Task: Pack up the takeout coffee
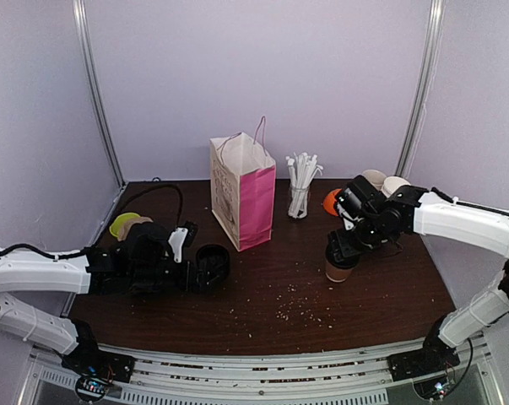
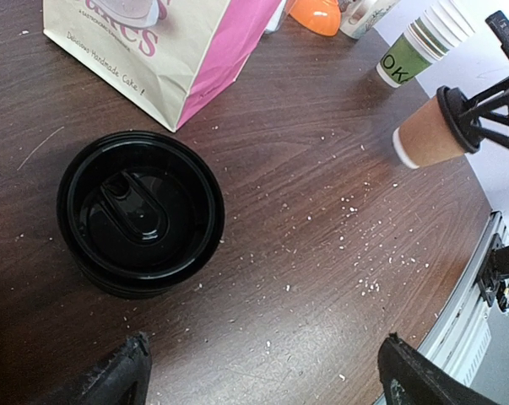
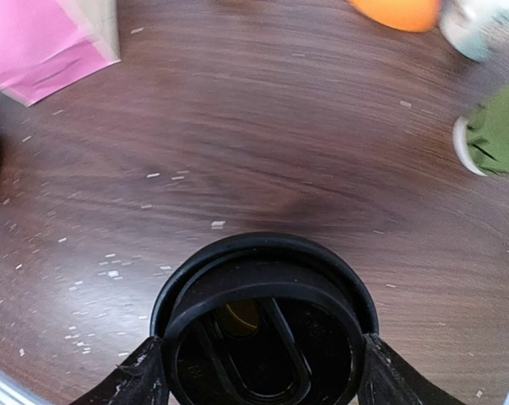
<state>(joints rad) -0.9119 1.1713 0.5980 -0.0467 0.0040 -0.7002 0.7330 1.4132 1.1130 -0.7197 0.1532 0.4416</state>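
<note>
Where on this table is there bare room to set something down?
The widest bare patch is front centre, between the black lid stack and the takeout coffee, down to the near edge; only crumbs there. Another lies front right of the coffee. Crowded: the back, with paper bag, straw glass, orange object and spare cups; the left arm fills the left side.

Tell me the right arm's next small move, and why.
Probably set the takeout coffee down on the table and let go. The right gripper looks closed on its black lid, and the cup is held up off the table, already moving, so it needs to come down before the gripper opens.
</note>
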